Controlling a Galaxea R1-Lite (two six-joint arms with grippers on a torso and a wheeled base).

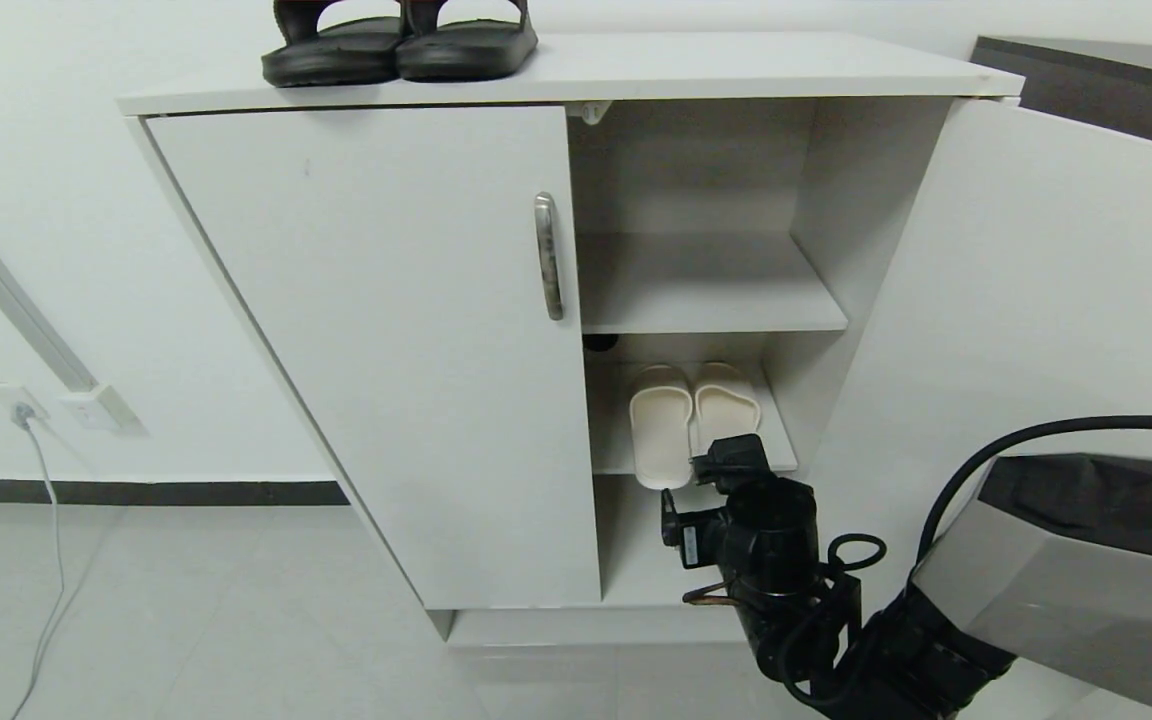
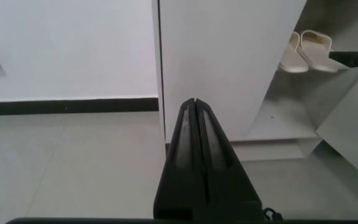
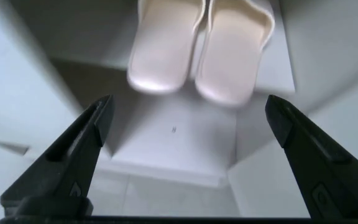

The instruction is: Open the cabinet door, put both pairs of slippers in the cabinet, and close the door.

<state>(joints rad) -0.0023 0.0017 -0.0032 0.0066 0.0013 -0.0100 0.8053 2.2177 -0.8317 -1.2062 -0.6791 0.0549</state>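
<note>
1. Black slippers (image 1: 401, 45) sit on the cabinet (image 1: 736, 65) top, far left; its right door (image 1: 1036, 300) stands open, white slippers (image 1: 694, 415) on the middle shelf (image 1: 608, 430).
2. Left hand (image 2: 194, 106), fingers pressed together, hangs over the floor (image 2: 73, 162) near the closed left door (image 2: 216, 56).
3. Right hand (image 3: 189, 106), fingers apart and empty, faces the white slippers.

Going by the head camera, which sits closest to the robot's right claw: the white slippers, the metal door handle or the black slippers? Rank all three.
1. White slippers: on the shelf inside, just beyond the right gripper.
2. Door handle: higher up, on the closed door to the gripper's left.
3. Black slippers: farthest, up on the cabinet top.
</note>
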